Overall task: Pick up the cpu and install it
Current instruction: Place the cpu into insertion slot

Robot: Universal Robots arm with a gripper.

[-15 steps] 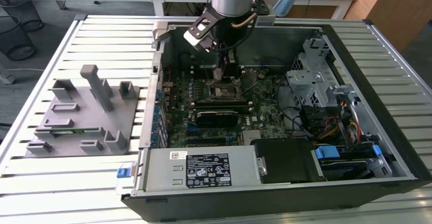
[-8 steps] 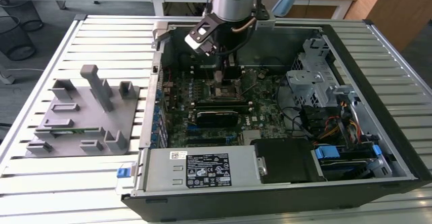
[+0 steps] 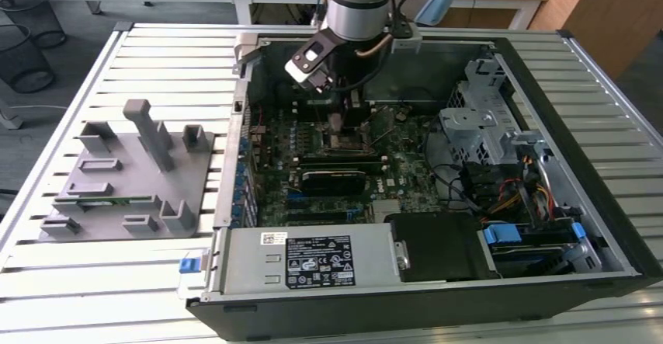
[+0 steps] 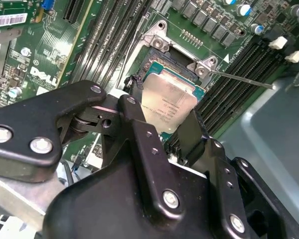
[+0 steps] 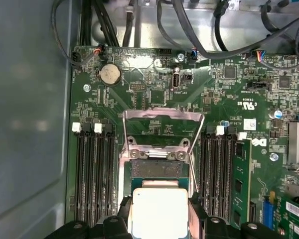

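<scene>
Slatted bench (image 3: 155, 57) holds the open case (image 3: 622, 227), gripper (image 3: 340, 115) toward its eleven o'clock in the exterior view; fingers (image 5: 195, 214) pinch the cpu (image 5: 158, 211) near the socket (image 5: 157, 169); any tilt risks damaging that socket.

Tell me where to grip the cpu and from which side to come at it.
Grip two opposite thin edges, coming from above its metal top. The cpu is flat and faces up over the open socket, so only its edges offer grip. The gripper flanks it that way.
</scene>
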